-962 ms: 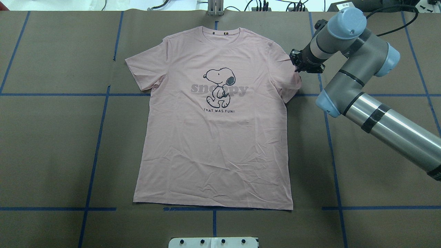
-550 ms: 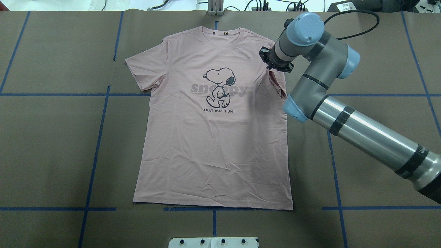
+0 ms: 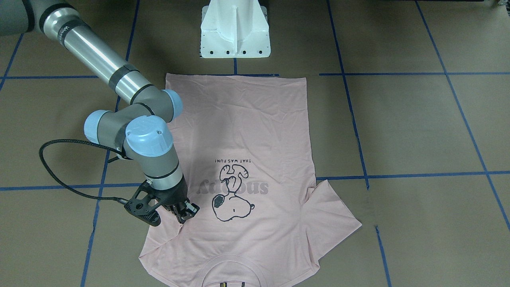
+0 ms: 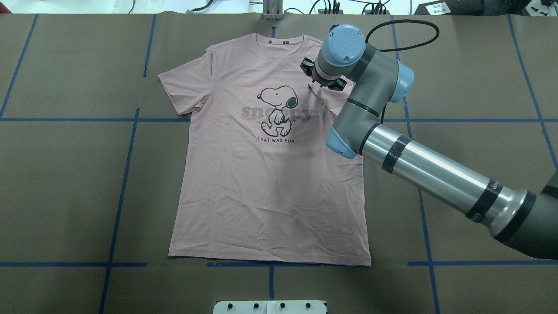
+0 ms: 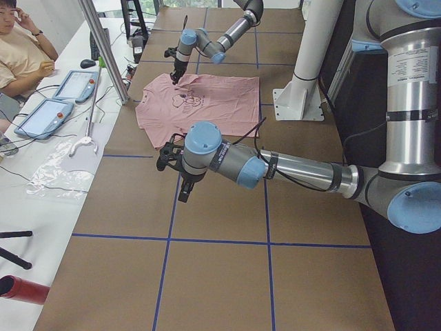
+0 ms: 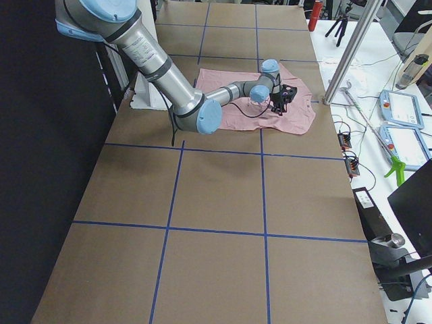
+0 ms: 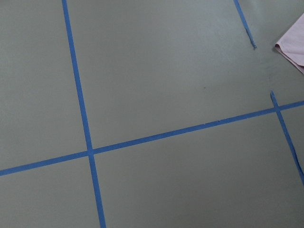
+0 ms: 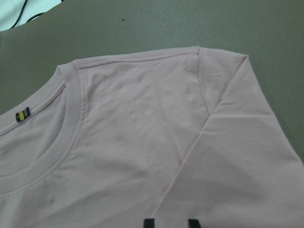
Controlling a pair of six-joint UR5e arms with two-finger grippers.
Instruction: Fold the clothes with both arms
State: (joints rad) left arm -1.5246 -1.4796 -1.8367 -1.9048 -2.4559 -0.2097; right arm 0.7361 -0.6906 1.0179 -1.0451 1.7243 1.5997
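The pale pink T-shirt (image 4: pixel 270 187) lies flat, print up, collar at the table's far side; it also shows in the front view (image 3: pixel 247 119). My right gripper (image 4: pixel 320 85) is opening, letting go of the shirt's right sleeve, now folded inward over the chest, beside the Snoopy print (image 4: pixel 277 109). In the front view the right gripper (image 3: pixel 183 213) hangs just above the cloth. The right wrist view shows the folded sleeve (image 8: pixel 237 152) and collar (image 8: pixel 52 142). My left gripper (image 5: pixel 184 193) shows only in the exterior left view, off the shirt; I cannot tell its state. The other sleeve's tip (image 7: pixel 292 47) shows in the left wrist view.
The white pedestal base (image 3: pixel 235 32) stands at the table's near edge behind the shirt's hem. Blue tape lines (image 4: pixel 126 174) cross the brown table cover. A black cable (image 3: pixel 51 167) loops off the right wrist. An operator (image 5: pixel 21 48) and tablets (image 5: pixel 41 117) are beside the table.
My right gripper moved left from the sleeve's outer edge across the shirt, taking the right sleeve with it and folding it over the chest.
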